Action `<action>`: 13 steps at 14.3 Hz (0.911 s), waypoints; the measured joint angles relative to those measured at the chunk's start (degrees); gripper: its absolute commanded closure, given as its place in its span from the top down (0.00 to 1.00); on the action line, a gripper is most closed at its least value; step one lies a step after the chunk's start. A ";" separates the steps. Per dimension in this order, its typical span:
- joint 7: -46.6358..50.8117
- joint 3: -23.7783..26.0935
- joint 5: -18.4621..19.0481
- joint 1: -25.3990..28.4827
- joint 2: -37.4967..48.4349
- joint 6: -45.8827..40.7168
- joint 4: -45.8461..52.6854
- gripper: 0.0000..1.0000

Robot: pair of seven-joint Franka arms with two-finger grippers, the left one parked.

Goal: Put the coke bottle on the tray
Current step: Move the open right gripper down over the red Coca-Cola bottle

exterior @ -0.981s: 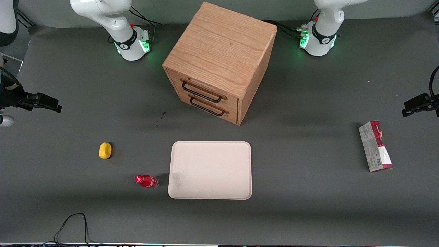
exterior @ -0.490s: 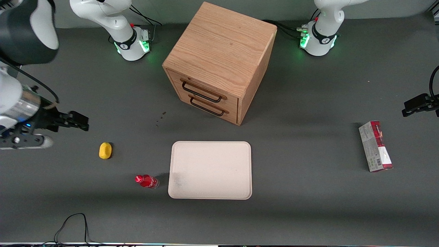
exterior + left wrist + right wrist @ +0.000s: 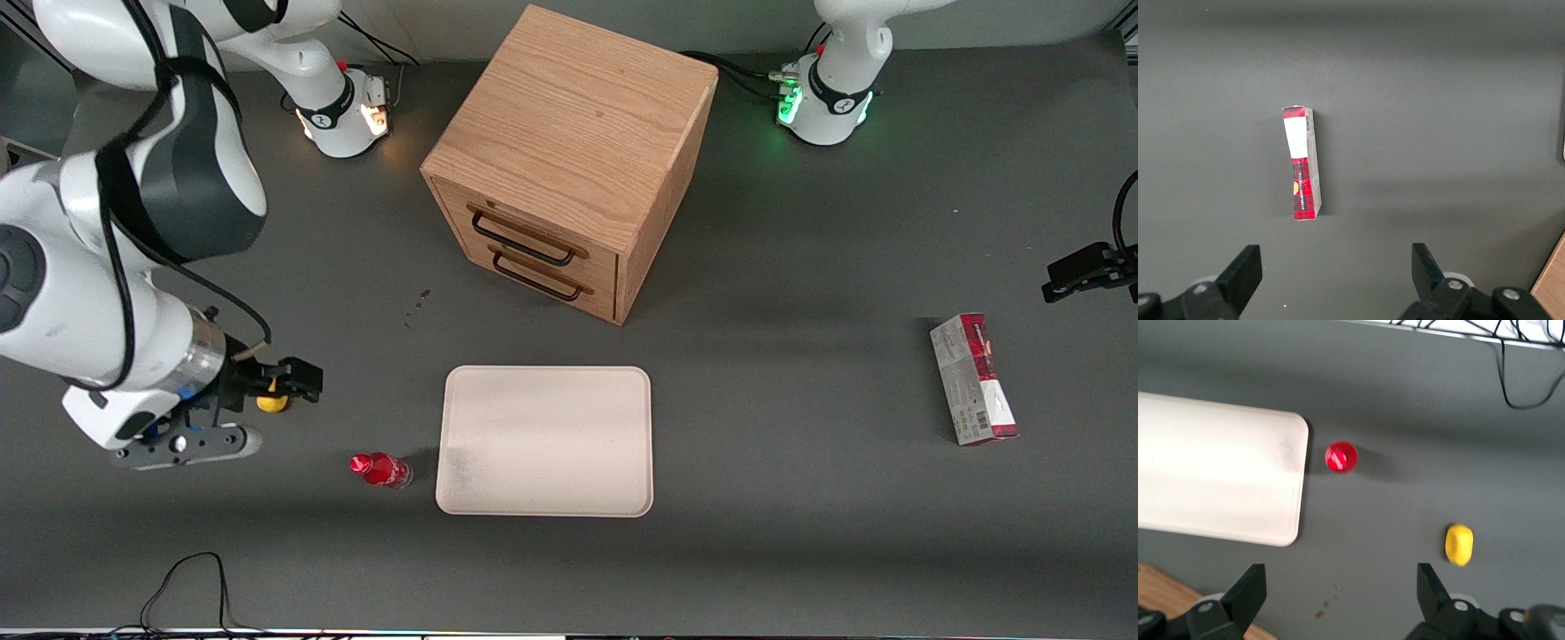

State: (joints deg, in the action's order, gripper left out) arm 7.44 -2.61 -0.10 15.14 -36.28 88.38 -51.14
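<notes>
The coke bottle, small with a red cap and red label, stands on the dark table close beside the short edge of the cream-white tray. In the right wrist view the bottle shows as a red disc next to the tray's rounded corner. My gripper hangs above the table, farther from the front camera than the bottle and apart from it, over the yellow lump. The gripper is open wide with nothing between its fingers.
The yellow lump is partly hidden by my gripper; it also shows in the right wrist view. A wooden drawer cabinet stands farther back than the tray. A red-and-grey carton lies toward the parked arm's end. A black cable loops at the near edge.
My right arm has swung in from the table's end toward the bottle and nearer the front camera. It now covers part of the yellow lump. Bottle and tray have not moved.
</notes>
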 measured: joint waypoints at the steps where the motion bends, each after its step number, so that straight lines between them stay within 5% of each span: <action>1: 0.00 0.00 0.00 -0.14 -1.12 0.95 0.74 1.00; 13: 0.00 0.00 -0.01 -0.42 -10.65 8.84 1.84 1.00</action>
State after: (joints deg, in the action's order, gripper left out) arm 7.44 -2.61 -0.11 14.71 -46.93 97.22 -49.30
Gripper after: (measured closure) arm 0.000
